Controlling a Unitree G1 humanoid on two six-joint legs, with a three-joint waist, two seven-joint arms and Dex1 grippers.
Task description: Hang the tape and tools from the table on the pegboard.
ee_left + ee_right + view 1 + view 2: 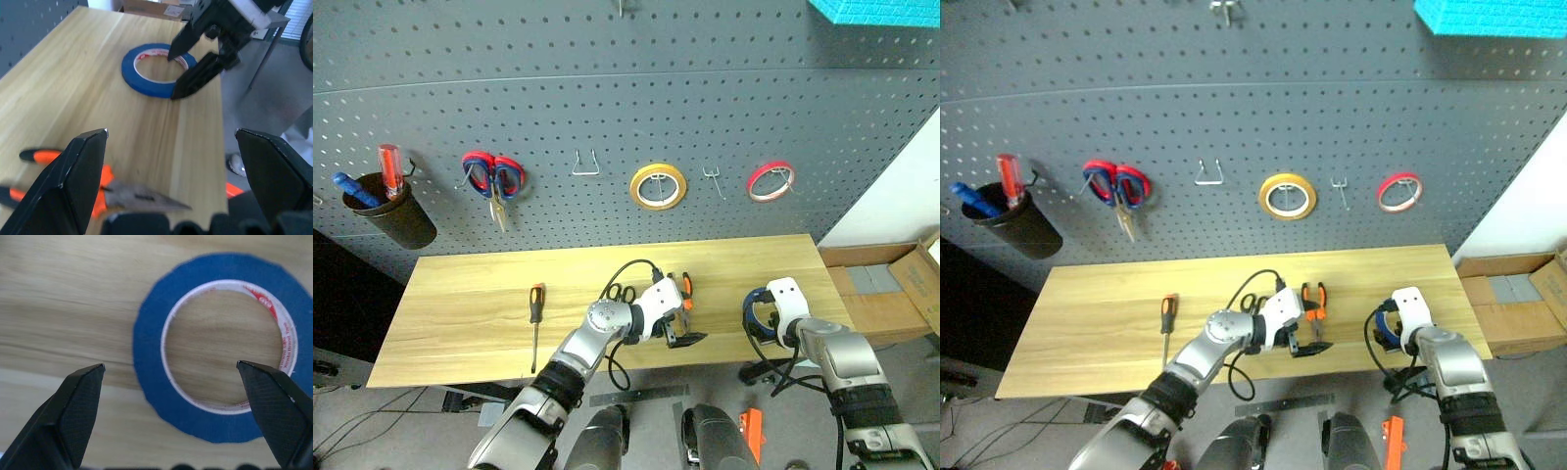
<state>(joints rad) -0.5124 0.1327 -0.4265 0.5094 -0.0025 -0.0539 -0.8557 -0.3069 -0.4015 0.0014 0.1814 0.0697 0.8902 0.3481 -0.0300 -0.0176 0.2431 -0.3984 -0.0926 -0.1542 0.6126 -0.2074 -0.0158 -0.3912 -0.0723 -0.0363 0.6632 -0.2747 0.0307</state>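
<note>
right end effector (171, 377) open above the thin blue ring-shaped tape roll (220, 347) lying flat on the light wood-plank table (470, 294); straddle one wall of the ring, then close. left end effector (171, 152) open too.

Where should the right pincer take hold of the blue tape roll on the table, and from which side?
Grip the band of the blue tape roll, probably from above, one finger in the hole and one outside. It lies flat on the table, so its edge gives little to pinch. The right pincer hangs open over it.
</note>
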